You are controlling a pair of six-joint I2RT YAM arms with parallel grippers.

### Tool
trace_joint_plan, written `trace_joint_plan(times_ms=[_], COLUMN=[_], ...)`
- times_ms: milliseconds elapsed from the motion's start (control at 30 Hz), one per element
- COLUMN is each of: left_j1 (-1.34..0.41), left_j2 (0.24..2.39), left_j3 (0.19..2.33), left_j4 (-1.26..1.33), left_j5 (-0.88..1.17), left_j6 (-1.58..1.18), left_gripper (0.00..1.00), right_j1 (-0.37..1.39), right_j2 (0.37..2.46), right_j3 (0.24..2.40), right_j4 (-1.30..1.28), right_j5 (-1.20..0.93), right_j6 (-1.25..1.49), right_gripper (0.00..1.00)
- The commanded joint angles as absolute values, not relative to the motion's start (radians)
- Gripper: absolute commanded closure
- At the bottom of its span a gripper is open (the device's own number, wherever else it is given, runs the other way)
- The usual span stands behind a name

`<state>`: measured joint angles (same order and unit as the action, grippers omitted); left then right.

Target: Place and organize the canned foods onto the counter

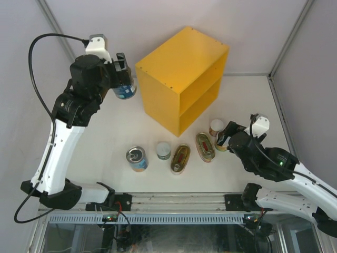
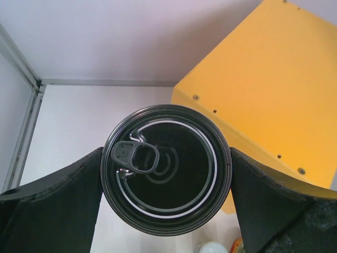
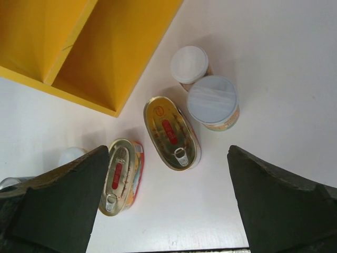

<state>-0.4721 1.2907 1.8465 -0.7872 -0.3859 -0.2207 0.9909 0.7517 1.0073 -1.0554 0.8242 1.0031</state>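
Top external: left claw holds blue can beside the yellow counter.

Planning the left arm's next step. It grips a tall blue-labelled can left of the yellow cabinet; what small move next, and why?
Probably swing rightward over the yellow box-shaped metal cabinet: the left gripper holds the tall blue-labelled metal can beside it, not yet above its flat top.

One yellow cabinet. Two tall blue cans, three short pale-lidded cans and two oval tins: seven in all, six in front of the cabinet.
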Motion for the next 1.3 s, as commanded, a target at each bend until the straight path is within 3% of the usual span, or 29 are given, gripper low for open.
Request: trace_joint_plan(times_ms=[0,200,467,733,1267], left_j1=[-0.478,-0.508,-0.511,-0.523,-0.523], left_j2=[1.321,1.429,1.505,1.65,1.817], left_j3=[2.04,2.203,2.214,2.396,2.472], left_j4=[-0.581,-0.584,-0.501,-0.481,-0.372], left_j5=[-0.373,-0.341,-0.329,-0.313,-0.222], left_j6=[-0.165,-0.135,-0.154,-0.144,-0.183], left_gripper=[1.0,1.0,1.0,1.0,1.0], right_j1=[0.995,0.982,0.955,0.905,0.872], right_j2=[0.749,0.8,0.871,0.908,1.001], right_j3=[1.052,1.081,1.117,1.142,1.214], right_j4=[-0.959,-0.895,-0.792,-0.678,-0.596], right_j5=[0.825,0.816,0.78,0.676,0.627], right_j6=[0.931,0.888,0.837,0.822,0.791], right_gripper=[0.06,0.06,0.06,0.06,0.07])
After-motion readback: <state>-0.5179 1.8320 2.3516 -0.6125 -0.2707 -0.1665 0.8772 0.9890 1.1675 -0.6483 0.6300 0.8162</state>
